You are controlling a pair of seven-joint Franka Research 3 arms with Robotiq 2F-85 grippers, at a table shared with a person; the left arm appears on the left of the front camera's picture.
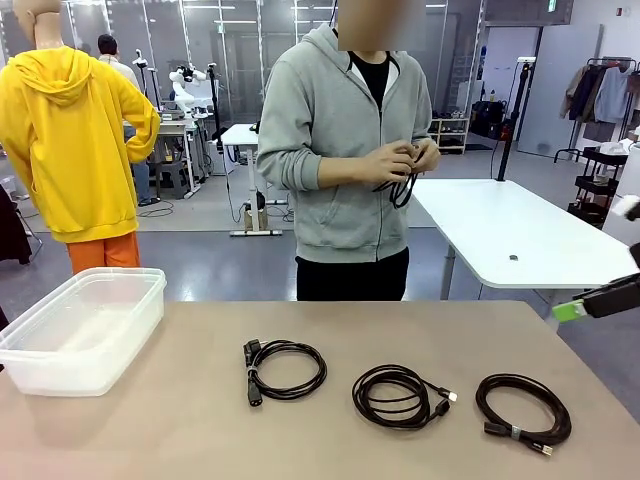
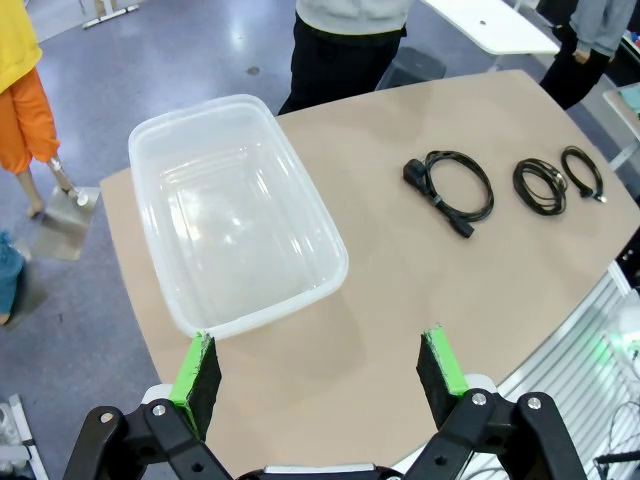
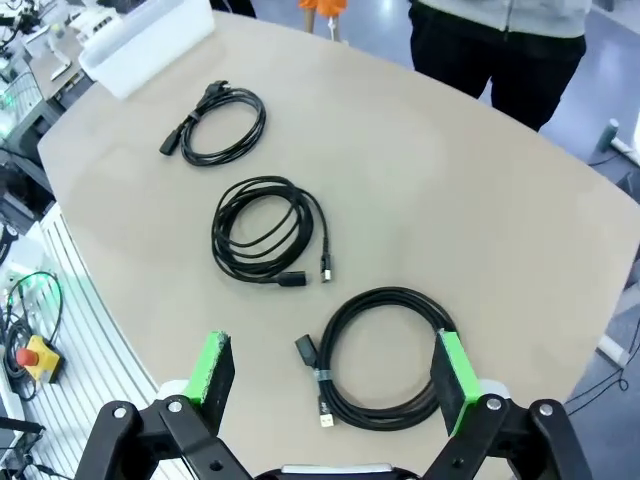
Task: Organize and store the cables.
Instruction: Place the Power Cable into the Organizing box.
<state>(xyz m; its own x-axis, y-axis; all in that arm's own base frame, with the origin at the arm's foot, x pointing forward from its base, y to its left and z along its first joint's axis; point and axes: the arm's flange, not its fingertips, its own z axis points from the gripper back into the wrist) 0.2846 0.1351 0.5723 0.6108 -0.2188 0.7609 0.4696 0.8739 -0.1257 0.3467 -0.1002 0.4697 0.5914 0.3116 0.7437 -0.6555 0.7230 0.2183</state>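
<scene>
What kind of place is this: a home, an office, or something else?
Probably a robotics lab or workshop hall. A red emergency stop button sits on a yellow box, white work tables stand on an open grey floor, and there are glass partitions behind them.

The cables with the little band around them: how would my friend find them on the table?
On the tan table, three coiled black cables lie in a row right of a clear tub. They are the cables at the row's two ends, nearest the tub and farthest from it. Only these two have a small pale band around their loops.
</scene>
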